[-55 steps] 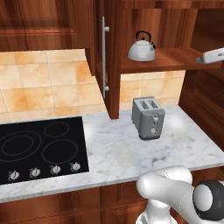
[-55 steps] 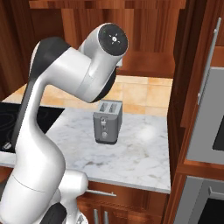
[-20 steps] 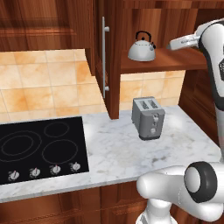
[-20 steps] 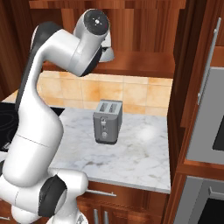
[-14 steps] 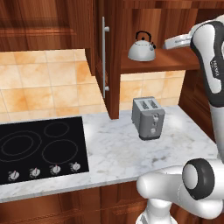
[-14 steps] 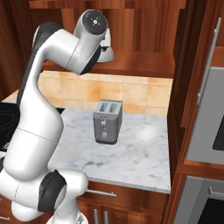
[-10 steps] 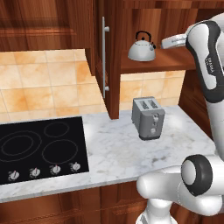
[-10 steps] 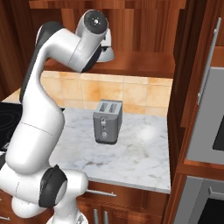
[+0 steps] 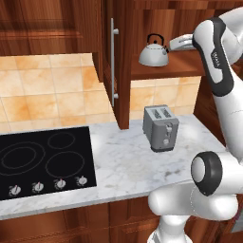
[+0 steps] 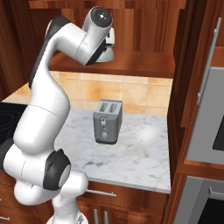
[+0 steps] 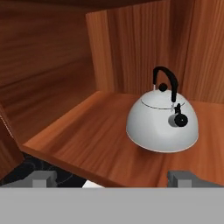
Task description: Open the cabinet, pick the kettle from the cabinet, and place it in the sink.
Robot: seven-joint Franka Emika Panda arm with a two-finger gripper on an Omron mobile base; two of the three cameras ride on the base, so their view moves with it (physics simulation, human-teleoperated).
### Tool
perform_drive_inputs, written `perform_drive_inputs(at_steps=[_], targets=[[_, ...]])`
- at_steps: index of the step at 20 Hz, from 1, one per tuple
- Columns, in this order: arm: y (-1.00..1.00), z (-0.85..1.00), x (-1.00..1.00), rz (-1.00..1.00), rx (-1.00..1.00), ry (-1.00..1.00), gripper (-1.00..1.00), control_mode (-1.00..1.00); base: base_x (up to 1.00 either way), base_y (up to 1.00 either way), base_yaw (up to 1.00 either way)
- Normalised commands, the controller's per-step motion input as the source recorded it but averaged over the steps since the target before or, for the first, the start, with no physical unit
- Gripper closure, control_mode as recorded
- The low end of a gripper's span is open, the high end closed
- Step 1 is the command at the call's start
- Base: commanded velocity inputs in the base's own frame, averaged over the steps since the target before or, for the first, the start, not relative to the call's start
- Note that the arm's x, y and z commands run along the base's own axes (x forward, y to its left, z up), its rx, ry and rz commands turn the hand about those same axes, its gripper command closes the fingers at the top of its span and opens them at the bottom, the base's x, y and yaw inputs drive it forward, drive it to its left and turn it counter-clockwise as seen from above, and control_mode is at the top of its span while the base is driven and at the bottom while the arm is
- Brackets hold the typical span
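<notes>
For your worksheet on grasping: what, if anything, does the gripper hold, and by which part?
Nothing. The gripper is open, short of the kettle on the cabinet shelf.

Cabinet [image 9: 118,66]: dark reddish-brown wood, door swung open, edge-on in left base view, long silver bar handle facing left. Inner wooden shelf exposed.

Kettle [image 11: 162,118]: squat silver-grey dome, black arched handle, small black lid knob, short spout toward the hand camera. Upright on the shelf, toward its front, apart from the walls.

Sink: none seen in these views.
</notes>
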Motion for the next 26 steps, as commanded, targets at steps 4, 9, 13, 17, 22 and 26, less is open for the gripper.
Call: perform_drive_inputs(at_steps=[4, 9, 13, 17, 22, 26], targets=[[-0.09, -0.04, 0.4, 0.0, 0.0, 0.02, -1.0, -1.0, 0.0, 0.0, 0.0], [-0.12, -0.08, 0.33, 0.0, 0.0, -0.01, -1.0, -1.0, 0.0, 0.0, 0.0], [-0.07, -0.16, 0.22, 0.0, 0.0, -0.11, -1.0, -1.0, 0.0, 0.0, 0.0], [-0.02, -0.09, 0.3, 0.0, 0.0, -0.12, -1.0, -1.0, 0.0, 0.0, 0.0], [0.0, -0.06, 0.26, 0.0, 0.0, -0.15, -1.0, -1.0, 0.0, 0.0, 0.0], [-0.02, 0.0, 0.31, 0.0, 0.0, -0.03, -1.0, -1.0, 0.0, 0.0, 0.0]])
